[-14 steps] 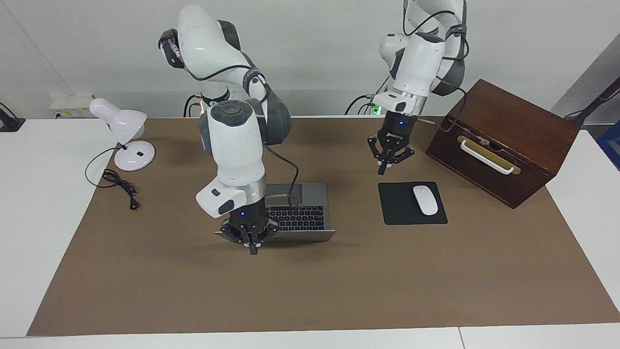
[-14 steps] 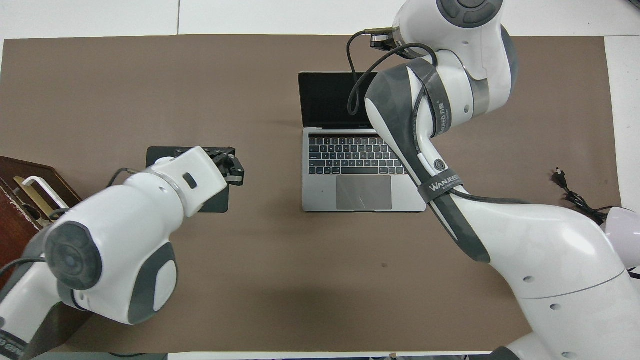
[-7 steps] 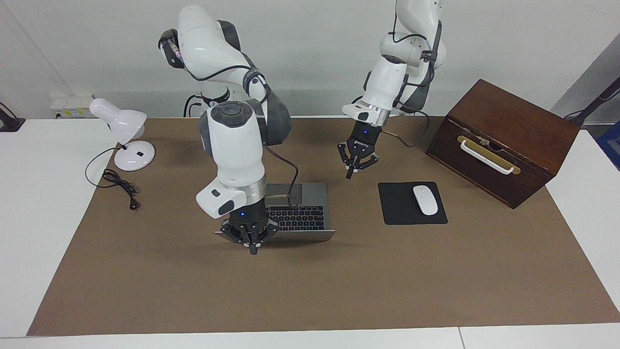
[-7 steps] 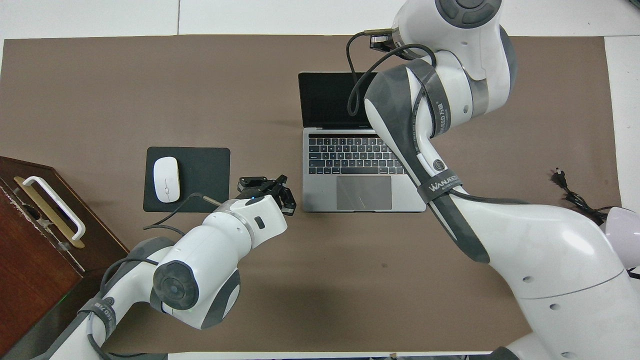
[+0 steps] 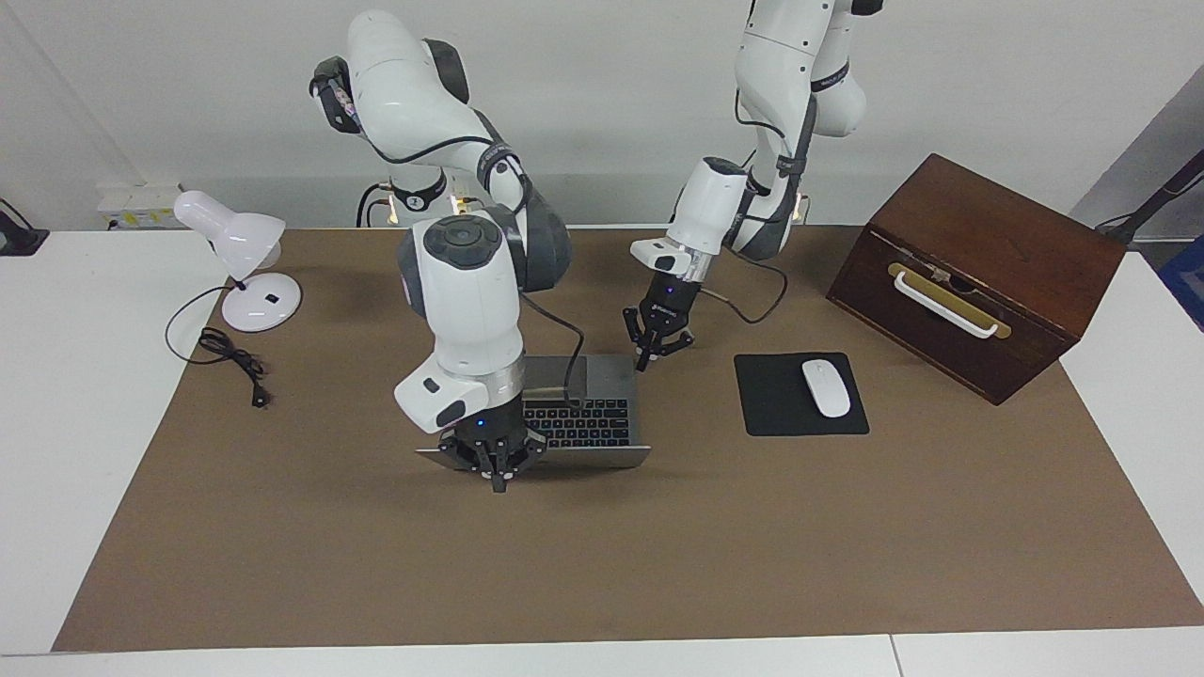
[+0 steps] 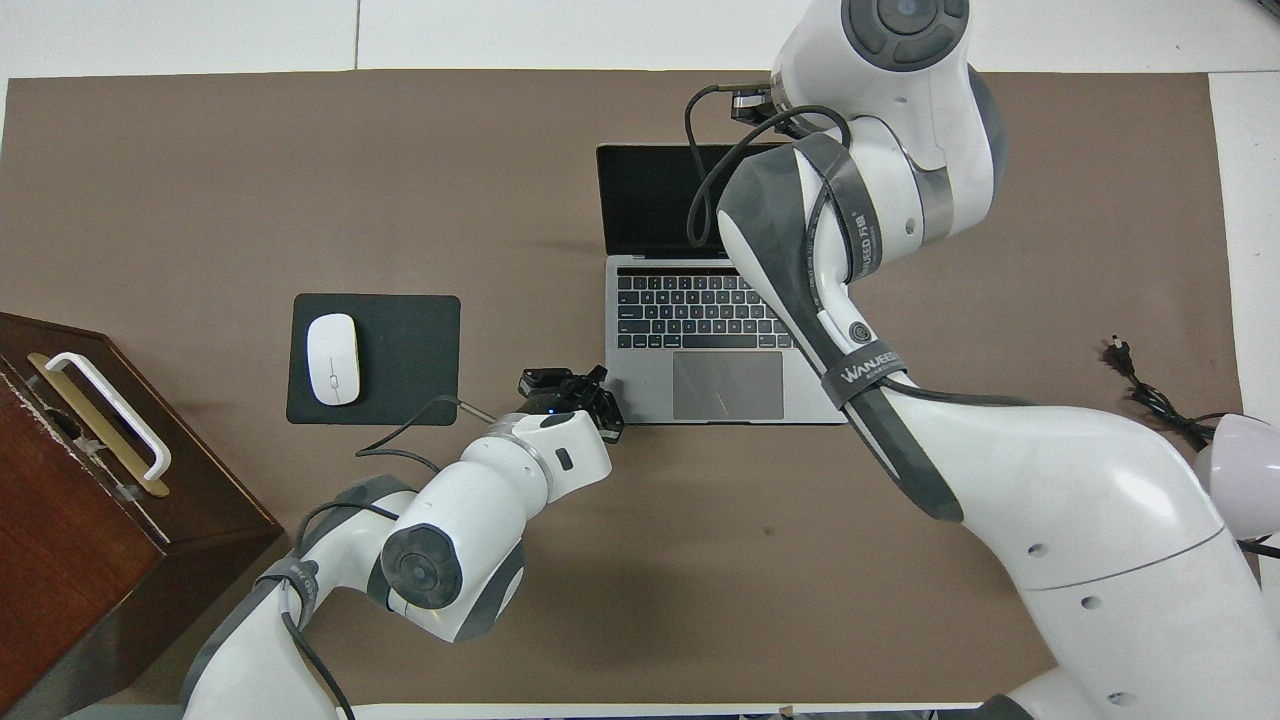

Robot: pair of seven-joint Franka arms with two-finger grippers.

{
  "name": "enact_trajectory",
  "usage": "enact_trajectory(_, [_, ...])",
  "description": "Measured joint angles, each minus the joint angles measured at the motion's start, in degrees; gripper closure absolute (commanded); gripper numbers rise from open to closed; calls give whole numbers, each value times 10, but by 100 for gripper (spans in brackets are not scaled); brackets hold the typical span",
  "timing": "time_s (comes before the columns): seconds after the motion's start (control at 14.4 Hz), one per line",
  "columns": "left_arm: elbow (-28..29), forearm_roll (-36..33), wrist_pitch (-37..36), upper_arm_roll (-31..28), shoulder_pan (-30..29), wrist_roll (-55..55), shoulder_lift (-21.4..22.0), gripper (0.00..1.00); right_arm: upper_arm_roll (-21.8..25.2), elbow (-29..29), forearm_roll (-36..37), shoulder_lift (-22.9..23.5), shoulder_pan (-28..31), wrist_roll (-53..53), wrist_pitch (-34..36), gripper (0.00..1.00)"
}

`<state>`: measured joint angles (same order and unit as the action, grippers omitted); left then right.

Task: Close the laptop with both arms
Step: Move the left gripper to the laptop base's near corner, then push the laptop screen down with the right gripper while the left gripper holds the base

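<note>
The silver laptop lies open on the brown mat, keyboard toward the robots and lid leaning far back; the overhead view shows its dark screen. My right gripper hangs shut at the lid's top edge, toward the right arm's end; whether it touches the lid I cannot tell. In the overhead view this gripper is partly hidden by its own arm. My left gripper is shut and low at the laptop base's corner nearest the robots, on the left arm's side. It also shows in the overhead view.
A black mouse pad with a white mouse lies beside the laptop toward the left arm's end. A brown wooden box with a white handle stands past it. A white desk lamp with a black cord stands at the right arm's end.
The left arm has swung from above the mouse pad over to the laptop's near corner and come lower. The right gripper has barely shifted at the lid's edge.
</note>
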<state>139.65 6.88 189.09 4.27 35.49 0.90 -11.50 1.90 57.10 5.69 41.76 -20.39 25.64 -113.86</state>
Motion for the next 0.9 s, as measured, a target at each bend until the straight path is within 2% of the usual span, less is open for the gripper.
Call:
enact_trajectory(0.56, [-1,0,18,0,11,42,-30,100,0,0,-26,-14,-3,2,82,100])
enact_trajectory(0.9, [-1,0,26,-2,16,57,-33,100,0,0,-34,-21,-6,14,103,100])
